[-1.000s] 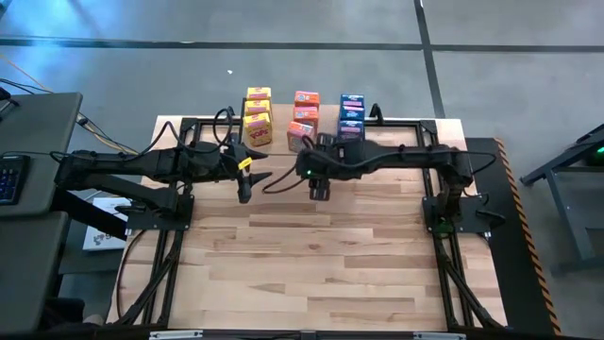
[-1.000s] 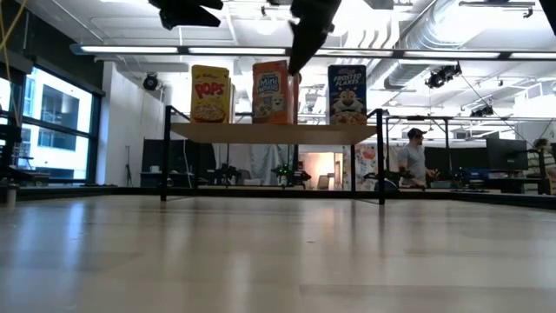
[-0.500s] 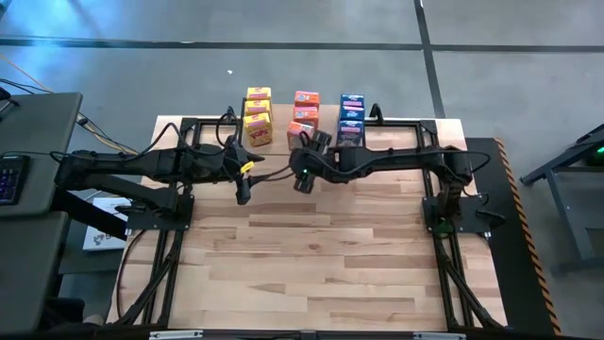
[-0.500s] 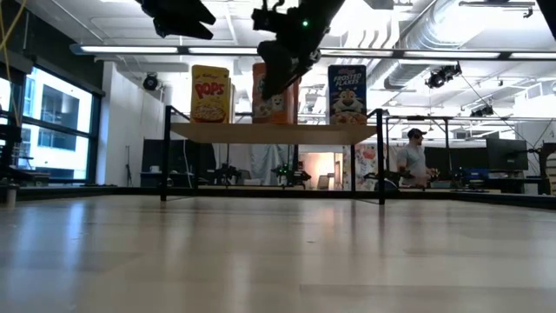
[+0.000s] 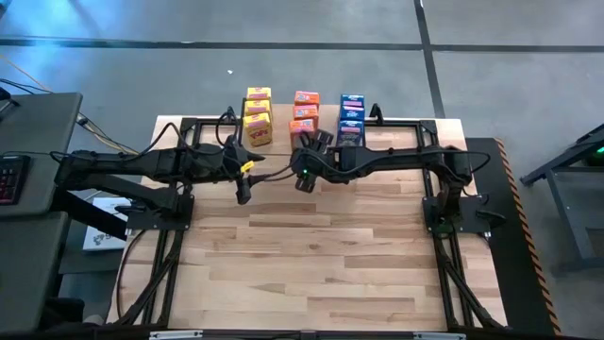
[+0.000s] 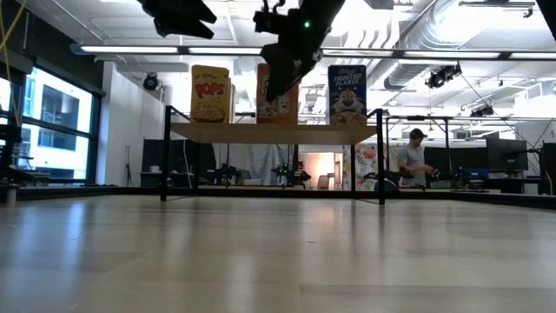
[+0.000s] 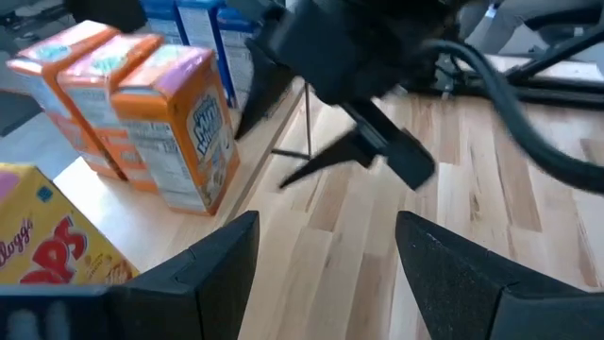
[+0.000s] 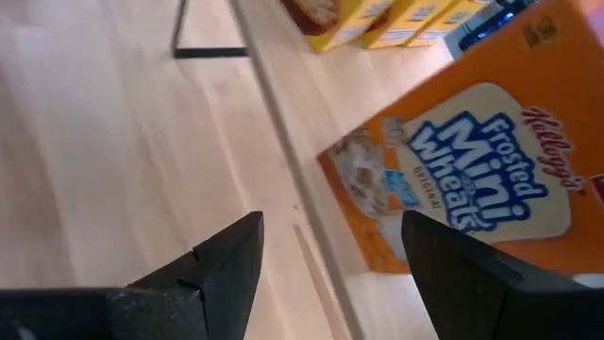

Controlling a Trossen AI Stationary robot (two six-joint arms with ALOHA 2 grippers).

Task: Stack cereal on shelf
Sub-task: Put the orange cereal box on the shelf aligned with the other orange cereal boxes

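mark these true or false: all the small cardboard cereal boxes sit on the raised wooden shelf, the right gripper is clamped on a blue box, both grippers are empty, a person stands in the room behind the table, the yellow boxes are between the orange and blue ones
1. All the small cardboard cereal boxes are on the low wooden-plank shelf. True.
2. The right gripper is clamped on a blue cardboard cereal box. False: its jaws are open and empty, just in front of the front orange Frosted Mini Wheats box.
3. Both grippers are empty. True: the left gripper is open too, holding nothing.
4. A person stands beyond the table. True.
5. The yellow Corn Pops boxes stand between the orange and blue ones. False: the orange row is in the middle.
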